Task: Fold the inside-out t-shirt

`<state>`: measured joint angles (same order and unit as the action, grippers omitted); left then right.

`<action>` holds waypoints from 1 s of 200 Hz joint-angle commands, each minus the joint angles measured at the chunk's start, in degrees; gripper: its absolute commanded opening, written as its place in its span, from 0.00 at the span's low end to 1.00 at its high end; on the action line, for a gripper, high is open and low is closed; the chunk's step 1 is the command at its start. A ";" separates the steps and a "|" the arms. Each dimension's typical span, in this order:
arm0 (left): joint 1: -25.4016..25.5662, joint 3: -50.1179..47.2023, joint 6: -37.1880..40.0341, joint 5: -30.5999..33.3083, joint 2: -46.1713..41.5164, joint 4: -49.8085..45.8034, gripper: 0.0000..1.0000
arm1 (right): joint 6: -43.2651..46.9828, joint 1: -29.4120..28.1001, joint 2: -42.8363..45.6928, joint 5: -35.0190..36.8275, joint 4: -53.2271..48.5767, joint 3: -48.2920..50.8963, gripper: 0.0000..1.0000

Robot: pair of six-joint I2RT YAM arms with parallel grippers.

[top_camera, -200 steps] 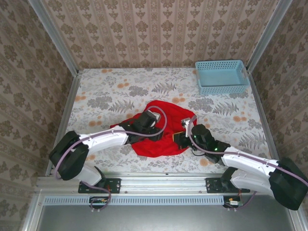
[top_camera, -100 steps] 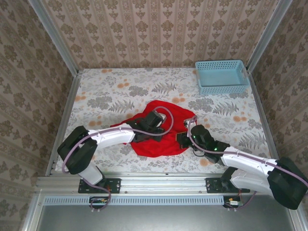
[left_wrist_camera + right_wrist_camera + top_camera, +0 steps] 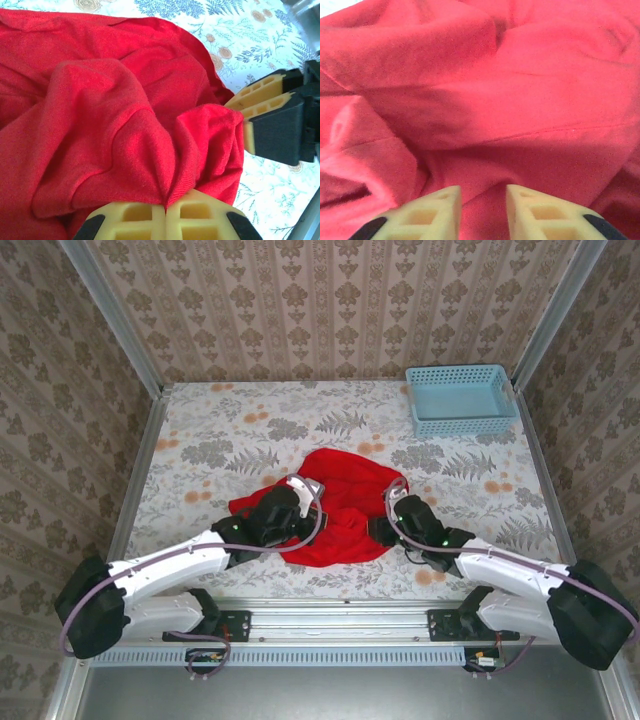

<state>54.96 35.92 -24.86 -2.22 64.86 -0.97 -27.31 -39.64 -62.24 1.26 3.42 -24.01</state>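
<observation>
The inside-out t-shirt (image 3: 340, 502) is a crumpled bright red heap on the flowered table, between my two arms. My left gripper (image 3: 310, 524) sits at the heap's near-left side. In the left wrist view it (image 3: 166, 206) is shut, pinching a raised fold of the red cloth (image 3: 125, 125). My right gripper (image 3: 376, 530) is at the heap's right edge. Its yellow fingers (image 3: 260, 92) show beyond the fold in the left wrist view. In the right wrist view it (image 3: 483, 197) stands open low over the shirt (image 3: 510, 100), with loose cloth lying in the gap.
A light-blue plastic basket (image 3: 462, 400) stands at the table's far right corner. Papered walls and metal rails close in the table on three sides. Bare flowered tabletop (image 3: 230, 430) lies behind and to the left of the shirt.
My left gripper closed on a fold of the shirt and rose a little. My right gripper, shut before, has opened at the shirt's right edge.
</observation>
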 commanded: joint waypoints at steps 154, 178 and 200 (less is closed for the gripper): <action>-1.02 -2.33 4.97 -8.64 -3.99 3.65 0.00 | 14.14 -4.28 -7.45 0.25 -5.44 -16.71 0.24; -1.08 -3.37 5.97 -8.96 -4.65 2.71 0.00 | 12.82 -0.70 -6.79 -6.04 -4.70 -16.76 0.09; -1.03 -4.15 6.17 -9.35 -5.17 2.73 0.00 | 12.97 -0.52 -8.54 -9.32 -4.95 -17.82 0.06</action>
<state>54.28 33.12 -20.84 -9.96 61.21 2.57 -13.87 -40.49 -70.13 -2.92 -2.52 -39.88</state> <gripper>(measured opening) 0.054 0.066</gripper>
